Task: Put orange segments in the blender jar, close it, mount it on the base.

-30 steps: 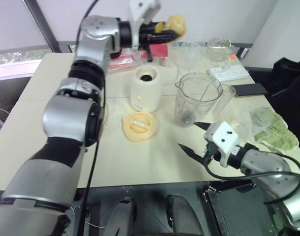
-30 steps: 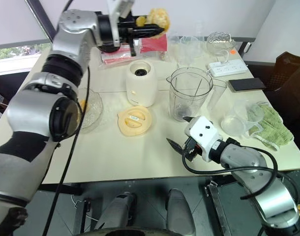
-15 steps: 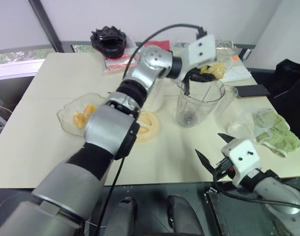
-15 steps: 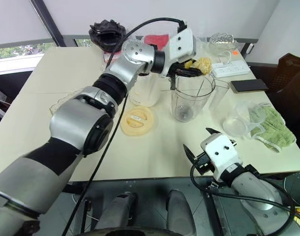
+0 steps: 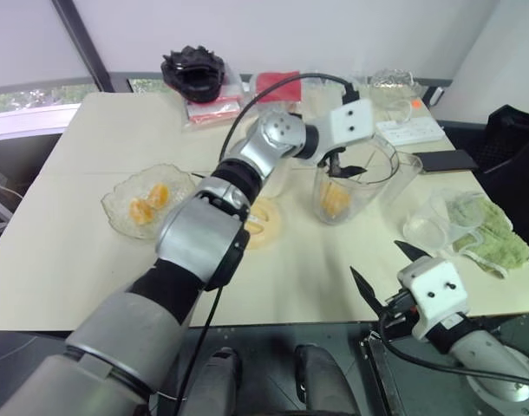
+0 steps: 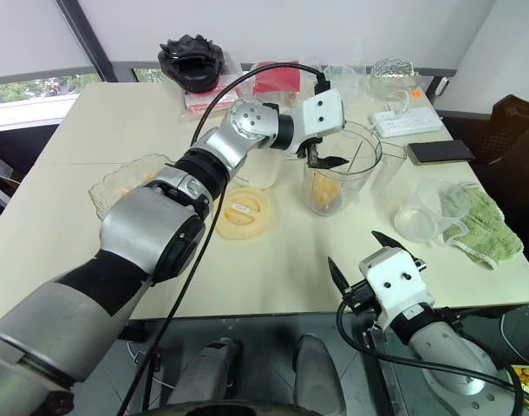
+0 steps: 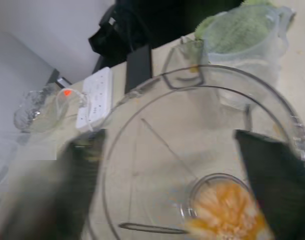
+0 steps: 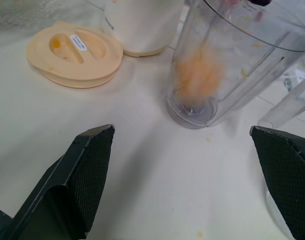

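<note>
hovering over the blender jar [image 5: 351, 178], the left pincer [image 5: 344, 163] gapes apart; orange segments [image 5: 336, 199] lie inside. right pincer [image 5: 379, 276] spread apart near the desk [image 5: 74, 243] edge.

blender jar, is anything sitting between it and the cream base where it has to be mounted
Nothing visible on the table between them. The tall clear plastic blender jar stands close beside the cream-white rounded base. But the left hand hangs open over the jar's mouth, and the flat round cream lid is not yet on the jar.
</note>
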Robot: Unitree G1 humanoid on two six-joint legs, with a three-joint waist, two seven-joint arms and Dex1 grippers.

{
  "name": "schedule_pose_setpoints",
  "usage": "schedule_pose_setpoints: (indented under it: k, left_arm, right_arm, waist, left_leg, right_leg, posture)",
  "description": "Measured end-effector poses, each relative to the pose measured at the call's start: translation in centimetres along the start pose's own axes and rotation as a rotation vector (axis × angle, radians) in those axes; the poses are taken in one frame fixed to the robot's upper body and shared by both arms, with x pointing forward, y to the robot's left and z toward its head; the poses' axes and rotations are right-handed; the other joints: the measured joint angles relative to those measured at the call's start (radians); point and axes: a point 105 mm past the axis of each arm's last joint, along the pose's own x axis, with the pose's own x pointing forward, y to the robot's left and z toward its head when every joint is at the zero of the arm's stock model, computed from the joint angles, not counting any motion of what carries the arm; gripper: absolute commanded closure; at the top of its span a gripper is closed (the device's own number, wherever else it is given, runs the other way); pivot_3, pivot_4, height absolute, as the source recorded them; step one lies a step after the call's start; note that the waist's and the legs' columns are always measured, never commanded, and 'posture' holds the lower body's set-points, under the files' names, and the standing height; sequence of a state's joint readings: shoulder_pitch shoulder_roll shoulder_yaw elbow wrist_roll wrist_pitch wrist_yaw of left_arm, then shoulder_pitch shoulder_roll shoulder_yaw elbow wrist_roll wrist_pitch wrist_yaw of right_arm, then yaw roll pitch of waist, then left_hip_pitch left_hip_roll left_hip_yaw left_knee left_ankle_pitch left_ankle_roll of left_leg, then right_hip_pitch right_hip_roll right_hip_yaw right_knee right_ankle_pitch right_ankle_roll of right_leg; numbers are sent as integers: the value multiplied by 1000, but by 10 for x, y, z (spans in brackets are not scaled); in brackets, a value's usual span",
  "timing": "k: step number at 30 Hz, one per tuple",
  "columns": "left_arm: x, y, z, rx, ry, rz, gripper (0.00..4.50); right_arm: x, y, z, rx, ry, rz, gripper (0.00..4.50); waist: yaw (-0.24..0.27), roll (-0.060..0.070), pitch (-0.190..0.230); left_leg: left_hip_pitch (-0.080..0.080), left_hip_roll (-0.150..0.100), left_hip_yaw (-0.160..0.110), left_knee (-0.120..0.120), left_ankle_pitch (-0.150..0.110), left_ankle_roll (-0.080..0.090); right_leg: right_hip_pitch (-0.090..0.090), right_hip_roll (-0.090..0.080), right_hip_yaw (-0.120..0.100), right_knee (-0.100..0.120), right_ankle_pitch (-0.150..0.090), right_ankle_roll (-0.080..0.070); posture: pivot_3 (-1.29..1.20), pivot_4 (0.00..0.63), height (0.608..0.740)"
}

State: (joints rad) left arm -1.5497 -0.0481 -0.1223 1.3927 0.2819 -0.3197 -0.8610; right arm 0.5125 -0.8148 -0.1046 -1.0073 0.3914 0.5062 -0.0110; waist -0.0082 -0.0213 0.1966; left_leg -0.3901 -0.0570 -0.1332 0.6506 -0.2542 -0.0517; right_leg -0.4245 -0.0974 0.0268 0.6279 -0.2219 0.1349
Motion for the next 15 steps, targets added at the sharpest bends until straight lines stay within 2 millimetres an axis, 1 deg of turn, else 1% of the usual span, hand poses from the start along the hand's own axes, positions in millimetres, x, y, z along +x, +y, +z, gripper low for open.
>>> schedule_pose_setpoints:
  k: [4,7,11,15]
  left_arm:
    - [-1,6,3,-34,-35,44,29]
    - [-6,15,7,-83,-83,102,29]
    - [-19,35,17,-125,-144,181,29]
    - [-37,47,23,-159,-219,182,29]
  right_arm:
    - [-1,-2,1,-5,13,14,0]
    - [-1,-5,3,-7,16,18,0]
    - [-2,-10,4,-2,28,15,0]
    - [-5,-19,1,13,51,-22,0]
  waist:
    - [0,0,0]
    - [-1,0,0]
    - [-1,0,0]
    - [-2,0,0]
  left_leg:
    - [0,0,0,0,0,0]
    - [0,0,0,0,0,0]
    - [0,0,0,0,0,0]
    - [0,0,0,0,0,0]
  right_leg:
    - [0,0,0,0,0,0]
    - [0,0,0,0,0,0]
    - [0,0,0,0,0,0]
    - [0,0,0,0,2,-4]
  posture:
    - [0,150,740]
    - [0,150,740]
    - [0,150,740]
    - [0,150,740]
